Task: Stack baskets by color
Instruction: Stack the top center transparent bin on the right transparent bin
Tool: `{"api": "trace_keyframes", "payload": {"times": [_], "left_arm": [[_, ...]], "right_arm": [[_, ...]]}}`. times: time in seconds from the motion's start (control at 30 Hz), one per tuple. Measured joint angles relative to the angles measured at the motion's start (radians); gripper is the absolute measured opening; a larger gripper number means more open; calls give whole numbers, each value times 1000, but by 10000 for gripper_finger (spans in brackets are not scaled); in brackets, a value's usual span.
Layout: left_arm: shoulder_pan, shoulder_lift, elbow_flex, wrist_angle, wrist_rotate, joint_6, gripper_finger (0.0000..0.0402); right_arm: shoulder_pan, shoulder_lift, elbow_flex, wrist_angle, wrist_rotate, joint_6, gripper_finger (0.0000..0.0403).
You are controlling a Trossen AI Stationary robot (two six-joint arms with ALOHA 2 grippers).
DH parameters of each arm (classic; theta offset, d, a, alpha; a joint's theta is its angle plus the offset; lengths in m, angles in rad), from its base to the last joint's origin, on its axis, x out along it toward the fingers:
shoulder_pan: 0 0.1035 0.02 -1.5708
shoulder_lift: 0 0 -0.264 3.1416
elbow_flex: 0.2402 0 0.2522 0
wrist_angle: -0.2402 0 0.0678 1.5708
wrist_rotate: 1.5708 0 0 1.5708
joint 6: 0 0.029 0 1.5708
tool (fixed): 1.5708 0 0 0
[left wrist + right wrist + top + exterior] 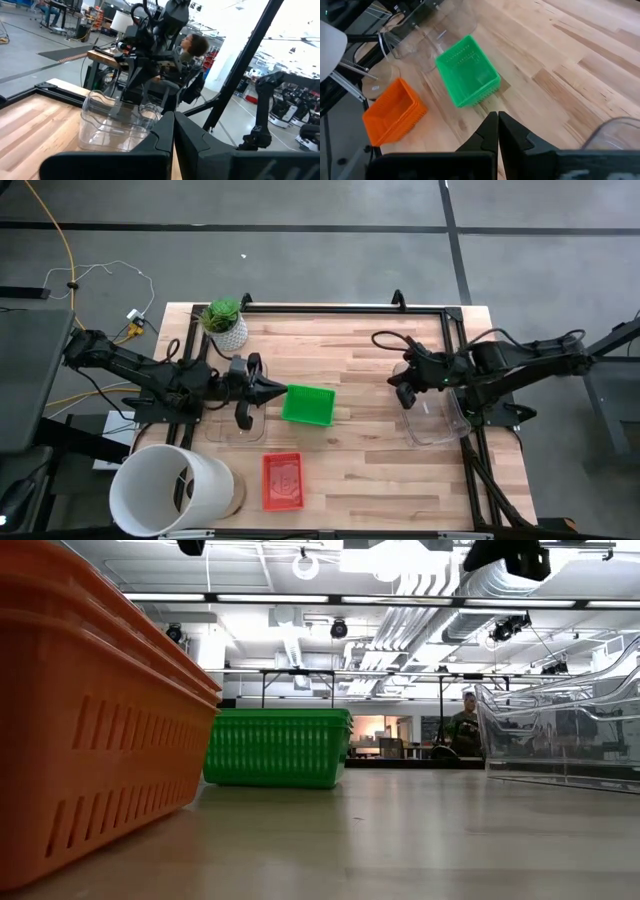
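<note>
A green basket [308, 405] [467, 77] rests on its base mid-table. A red basket [283, 480] [395, 112] sits by the near edge. One clear basket [237, 425] lies under my left arm, and another clear basket [435, 418] [115, 127] sits at the right. My left gripper [283, 391] [173, 120] is shut and level. It hovers just left of the green basket and holds nothing. My right gripper [404, 394] [497, 117] is shut and tilted down. It hangs over the right clear basket's left end and holds nothing.
A lamp with a white shade stands at the near left corner. A small potted plant [225, 322] stands at the far left. A black frame [350, 308] borders the table's far and right sides. Bare wood lies between the green basket and the right clear basket.
</note>
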Motion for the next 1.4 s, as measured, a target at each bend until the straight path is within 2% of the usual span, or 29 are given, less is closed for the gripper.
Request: {"api": "trace_keyframes", "payload": {"times": [0.1, 0.23, 0.47, 0.57, 0.67, 0.73, 0.87, 1.0, 1.17, 1.3, 1.4], "left_arm": [[8, 0, 0, 4, 0, -30, 0], [32, 0, 0, 26, 1, -42, 0], [155, 29, 1, 150, 1, -44, 0], [205, 56, 14, 158, 28, -61, 0], [227, 81, 31, 149, 56, -73, 0], [227, 99, 40, 148, 63, -92, 0], [219, 124, 51, 147, 86, -120, 0], [214, 141, 52, 146, 101, -116, 0], [214, 142, 52, 146, 101, -107, 0], [214, 142, 52, 146, 101, -84, 0], [218, 142, 52, 146, 109, -78, 0]], "right_arm": [[0, -71, -62, 21, 2, -4, 0], [0, -196, -184, 142, 34, -70, 0], [0, -410, -447, 532, 37, -185, 0], [-5, -453, -525, 686, 30, -221, 0], [-30, -456, -552, 757, -4, -263, 0], [-49, -447, -547, 689, -29, -236, 0], [-66, -441, -518, 330, -79, -132, 0], [-66, -414, -512, 172, -151, -88, 0], [-65, -294, -512, -43, -283, -52, 0], [-59, -188, -512, -53, -467, -78, 0], [-17, -113, -512, -16, -527, -77, 0]]}}
